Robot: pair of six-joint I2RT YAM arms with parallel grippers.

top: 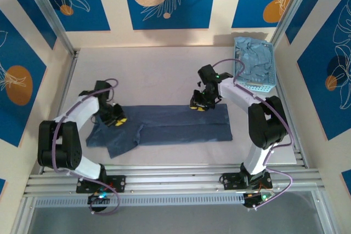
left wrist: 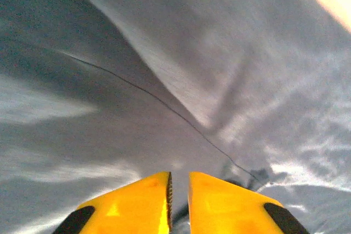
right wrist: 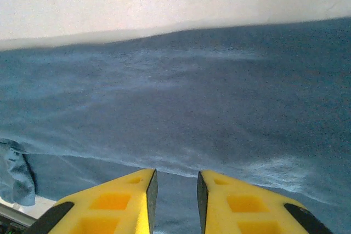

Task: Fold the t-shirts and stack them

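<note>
Cloth first: dark slate-blue t-shirt (top: 175, 125) stretched lengthwise across the middle of the table (top: 159, 69), seemingly folded once along its length, a flap sticking out toward the near left. Pale sky-blue t-shirts (top: 253, 58) heaped in the basket (top: 262, 85) at the far right corner, well apart from the work. Left pincer (top: 117, 119) hovering above the shirt's left end, fingers (left wrist: 131, 201) drawn to a bare slit; cloth nipped or not, impossible to tell. Right pincer (top: 198, 106) over the far edge, right of centre, parted narrowly with blue fabric showing through the gap; mere hover, no hold. Probably mid-fold, crosswise fold yet to come. To do it well: take every layer at each grip, not just the top one; lift level and together; carry one end over the other without dragging the lower cloth; square the edges before letting go; tuck the loose flap in first.
</note>
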